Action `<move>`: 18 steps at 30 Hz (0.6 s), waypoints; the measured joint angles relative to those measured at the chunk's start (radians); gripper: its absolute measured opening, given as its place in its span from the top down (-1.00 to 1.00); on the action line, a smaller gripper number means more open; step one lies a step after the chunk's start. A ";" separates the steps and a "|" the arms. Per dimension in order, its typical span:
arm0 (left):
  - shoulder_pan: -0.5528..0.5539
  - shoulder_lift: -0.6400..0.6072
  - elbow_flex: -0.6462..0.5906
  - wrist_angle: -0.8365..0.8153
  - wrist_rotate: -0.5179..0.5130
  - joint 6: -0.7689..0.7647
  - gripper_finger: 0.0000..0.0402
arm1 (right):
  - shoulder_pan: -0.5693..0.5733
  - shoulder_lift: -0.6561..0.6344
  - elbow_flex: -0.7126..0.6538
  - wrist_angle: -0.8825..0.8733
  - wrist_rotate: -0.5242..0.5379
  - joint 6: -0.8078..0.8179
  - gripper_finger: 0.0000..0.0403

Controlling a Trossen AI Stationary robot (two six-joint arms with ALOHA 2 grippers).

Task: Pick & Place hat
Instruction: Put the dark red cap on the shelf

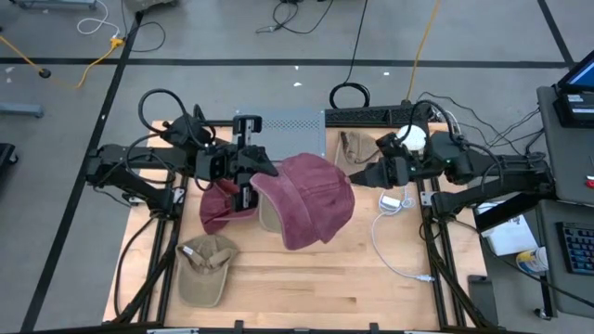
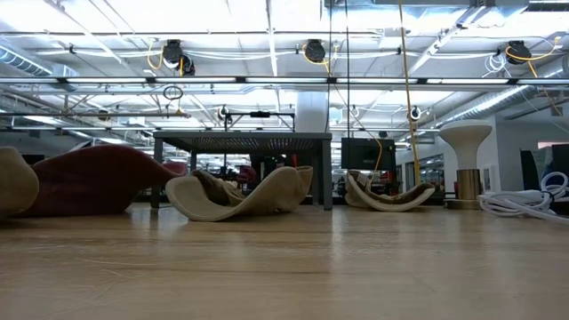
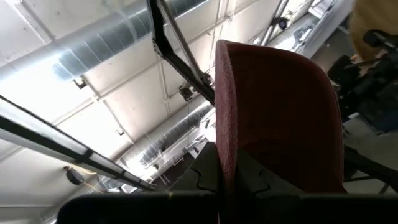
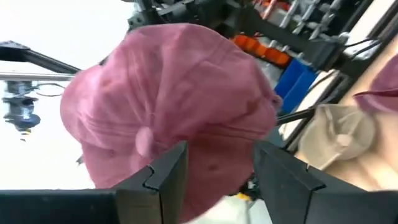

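Note:
A maroon cap (image 1: 314, 199) hangs in the air over the table's middle, held by my left gripper (image 1: 249, 186), which is shut on it. In the left wrist view its brim (image 3: 273, 112) stands edge-on above my left gripper (image 3: 227, 168). My right gripper (image 1: 357, 178) is open just right of the cap's crown (image 4: 168, 99), with my right gripper (image 4: 214, 162) aimed at the crown and touching nothing. A second maroon cap (image 1: 218, 209) lies on the table below the left gripper. Neither gripper shows in the low view. My left gripper pinches the maroon cap's brim (image 3: 225, 146) between its two fingers, at the brim's edge. The fingers point upward toward the ceiling, and the brim rises from them. The cap is lifted clear of the table, its crown (image 1: 320, 195) out toward the table's right.
A beige cap (image 1: 206, 264) lies near the table's near left corner, and another beige cap (image 1: 353, 147) lies at the far right. An upturned beige cap (image 2: 236, 196) sits mid-table. A white cable (image 1: 390, 232) trails on the right and a grey perforated plate (image 1: 288, 130) is at the far edge.

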 joint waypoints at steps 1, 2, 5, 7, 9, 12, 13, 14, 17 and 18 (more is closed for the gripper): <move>0.000 0.000 0.000 -0.001 0.010 -0.003 0.96 | -0.007 0.003 0.000 0.018 -0.022 0.006 0.14; 0.000 0.000 0.000 -0.001 0.015 -0.008 0.96 | -0.013 0.005 0.000 0.037 -0.043 0.015 0.14; 0.000 0.000 0.000 -0.001 0.025 -0.022 0.96 | -0.023 0.005 0.000 0.077 -0.074 0.028 0.14; 0.000 0.000 0.000 -0.001 0.025 -0.022 0.96 | -0.028 0.005 0.000 0.099 -0.078 0.033 0.14; 0.000 0.000 0.000 -0.001 0.023 -0.022 0.96 | -0.028 0.005 0.000 0.110 -0.079 0.043 0.14; 0.000 0.000 0.000 -0.001 0.007 -0.021 0.96 | -0.028 0.008 0.000 0.108 -0.079 0.054 0.14; 0.000 0.000 0.000 -0.001 0.006 -0.021 0.96 | -0.028 0.010 0.000 0.107 -0.079 0.054 0.14; 0.000 0.000 0.000 -0.001 0.005 -0.021 0.96 | -0.028 0.012 0.000 0.104 -0.079 0.055 0.14; 0.001 0.000 0.000 -0.010 0.003 -0.018 0.96 | -0.028 0.016 0.000 0.106 -0.078 0.070 0.14; 0.003 0.000 0.000 -0.023 -0.003 -0.014 0.96 | -0.028 0.017 0.000 0.115 -0.079 0.083 0.14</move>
